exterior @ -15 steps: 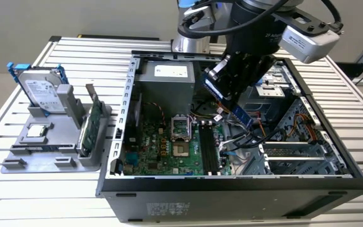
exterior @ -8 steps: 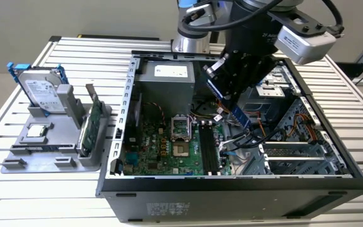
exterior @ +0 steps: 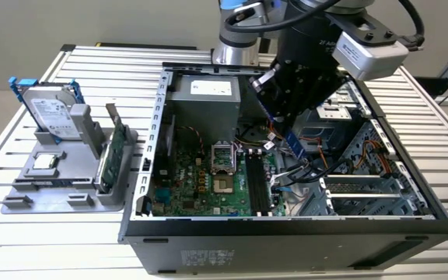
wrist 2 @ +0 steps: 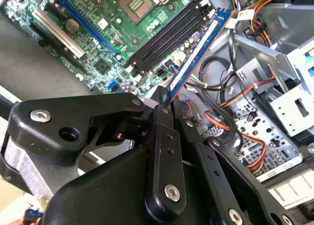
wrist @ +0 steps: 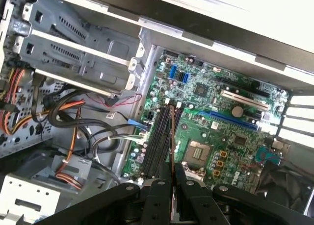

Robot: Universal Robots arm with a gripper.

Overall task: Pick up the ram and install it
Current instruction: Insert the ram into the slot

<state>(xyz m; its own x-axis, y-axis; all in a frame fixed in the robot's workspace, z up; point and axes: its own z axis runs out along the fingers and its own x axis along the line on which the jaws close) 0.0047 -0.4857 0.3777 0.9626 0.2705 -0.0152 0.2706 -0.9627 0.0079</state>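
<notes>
My gripper is clamping shut on the ram, holding it edge-down, turned at an angle to the slots.

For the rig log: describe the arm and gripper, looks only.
The arm is a silver-grey tube with a blue ring at its joint and a black wrist section bearing white print. A pale grey camera box with a black cable sits beside it. The gripper is matte black, with jointed link fingers and silver screws.
</notes>
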